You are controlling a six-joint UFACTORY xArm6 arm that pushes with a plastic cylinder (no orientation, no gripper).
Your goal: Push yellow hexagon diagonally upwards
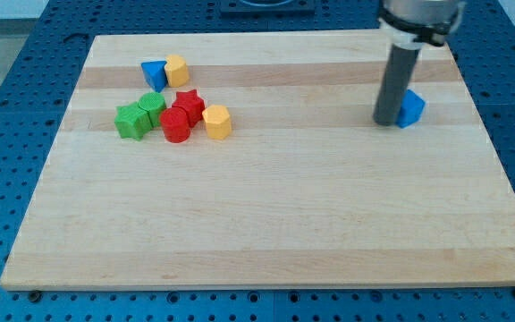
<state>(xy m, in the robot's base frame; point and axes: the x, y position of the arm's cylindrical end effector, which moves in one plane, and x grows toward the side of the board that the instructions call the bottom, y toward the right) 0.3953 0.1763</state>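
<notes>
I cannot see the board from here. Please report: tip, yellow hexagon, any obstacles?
My tip at the view's right, beside a blue block. Yellow hexagon far left, untouched, next to red star. Path between clear.

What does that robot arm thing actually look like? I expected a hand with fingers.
No hand or fingers here. The arm ends in a plain, straight, dark grey rod, round like a thick post. Above it sits a wider dark housing with a pale band, cut off by the view's top. My tip is the rod's blunt lower end. No cables or markings are visible.
</notes>
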